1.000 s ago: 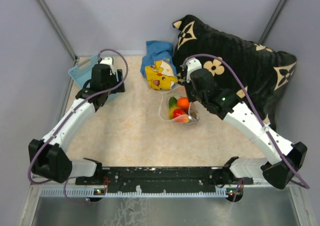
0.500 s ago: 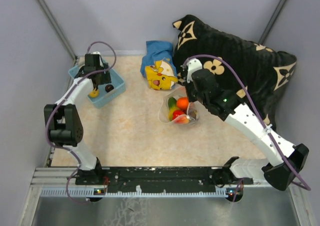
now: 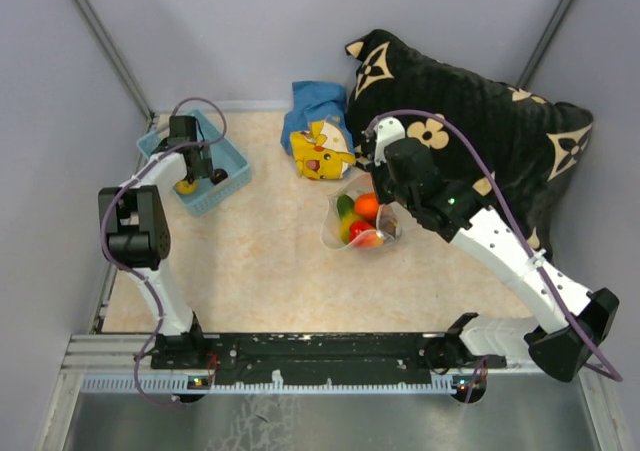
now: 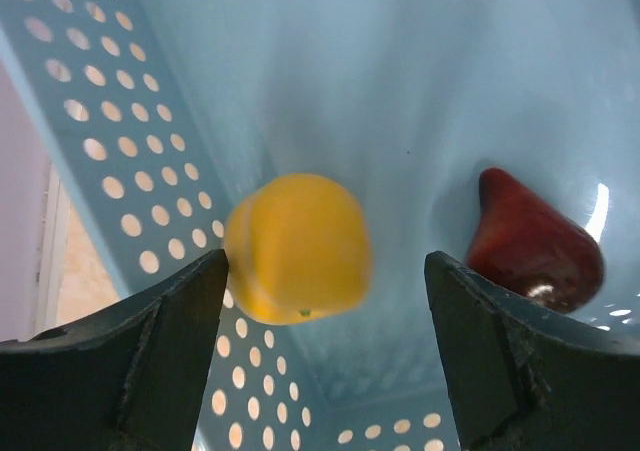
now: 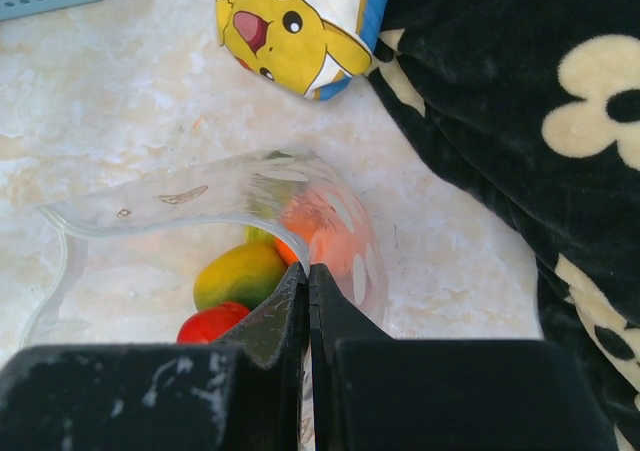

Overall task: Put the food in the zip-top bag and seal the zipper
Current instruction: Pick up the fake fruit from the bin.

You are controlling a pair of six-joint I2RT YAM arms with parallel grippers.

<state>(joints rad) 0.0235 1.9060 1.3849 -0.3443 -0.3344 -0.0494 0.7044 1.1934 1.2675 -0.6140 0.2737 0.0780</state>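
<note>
Right pincer [image 5: 308, 276] nipping bag [image 5: 180, 197], zipper indistinct, left pincer [image 4: 325, 306] agape over yellow fruit [image 4: 298, 248]

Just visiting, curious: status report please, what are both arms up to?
Left jaws open, straddling round yellow toy fruit in light blue plastic basket. Right jaws shut on clear plastic zip-top bag, some fruits inside. Nothing blocking.

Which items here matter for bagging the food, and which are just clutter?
Job: zip-top bag; bagged fruits; yellow fruit and dark red fruit, both in the blue basket.
Clutter: yellow plush; black pillow; blue cloth.
</note>
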